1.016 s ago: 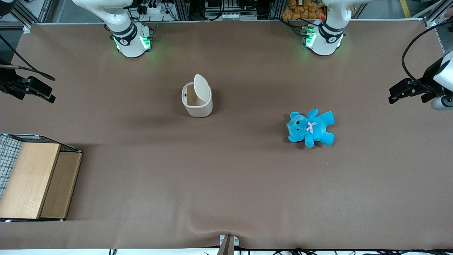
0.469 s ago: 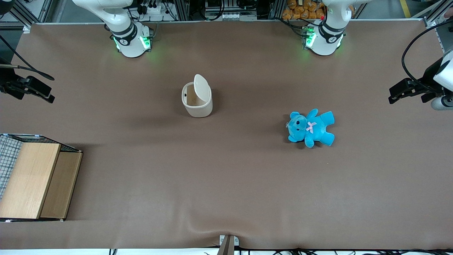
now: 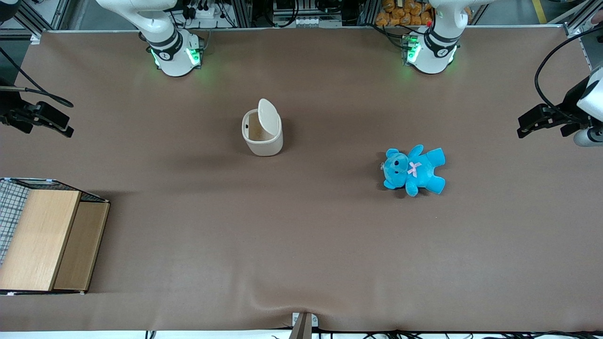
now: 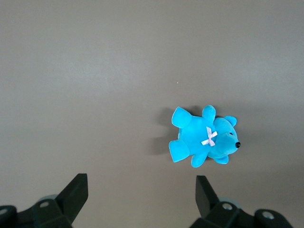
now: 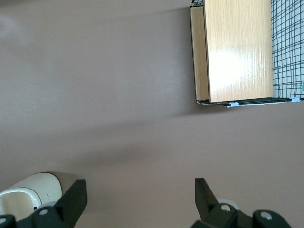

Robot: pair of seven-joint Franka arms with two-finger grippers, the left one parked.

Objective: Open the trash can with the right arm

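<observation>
nothing moved: cream trash can point(image 3: 262, 133) lid upright, fingers point(image 5: 71, 202) spread wide, empty.

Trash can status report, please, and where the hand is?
Hand open, raised well clear of table. Trash can lid up. Nothing nearby.

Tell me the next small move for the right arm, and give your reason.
Probably none beyond holding where it is, well away from the bin. The trash can already has its lid flipped up and its inside showing, so the opening looks done. The gripper is open, holds nothing, and hangs high over the table toward the working arm's end, with the wooden-topped wire box below it.
</observation>
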